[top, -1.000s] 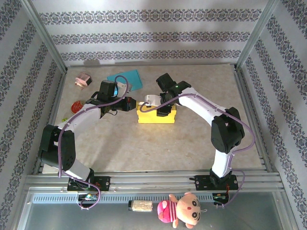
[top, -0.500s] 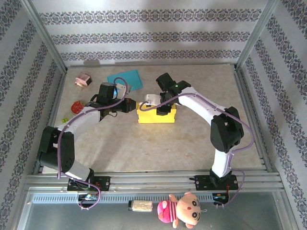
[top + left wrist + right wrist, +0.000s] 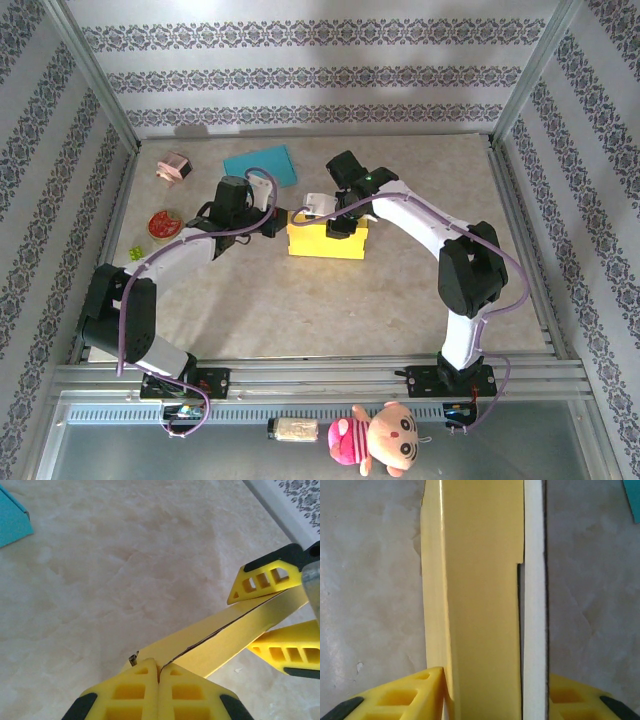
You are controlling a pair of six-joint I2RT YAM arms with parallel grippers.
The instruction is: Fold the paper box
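A beige, marbled table [image 3: 330,310] stands inside a wallpapered enclosure, seen from above and behind the two arms.

**Near.** At 6 o'clock, outside the rail that carries the arm bases, lies a plush doll [image 3: 385,440]. It has no part in the task.

**Middle.** The yellow paper box [image 3: 327,240] sits just beyond the table's centre, toward 12 o'clock, part-erected with its walls upright.
- The left hand [image 3: 275,225] meets the box at its 9 o'clock end. Its fingers are pressed together, and their tips rest against the end of a double yellow wall. Whether a paper edge is nipped between them cannot be told. The closed fingers probably serve as a blunt pusher that steadies or tucks that end.
- The right hand [image 3: 340,222] reaches in from 1 o'clock and straddles the whole narrow box, across both long walls. It is clamped on it, with one finger [image 3: 395,695] on the outer side of one yellow long wall and the other outside the white-edged wall opposite. This grip probably holds the walls upright while the end panel is worked, since thin card would otherwise spring back.

**Far.** A red object [image 3: 162,222] lies at 9 o'clock, a pink object [image 3: 173,166] at 10 o'clock and a teal sheet [image 3: 260,163] at 11 o'clock. All three are well apart from the box. Behind them rise the patterned walls [image 3: 300,80].
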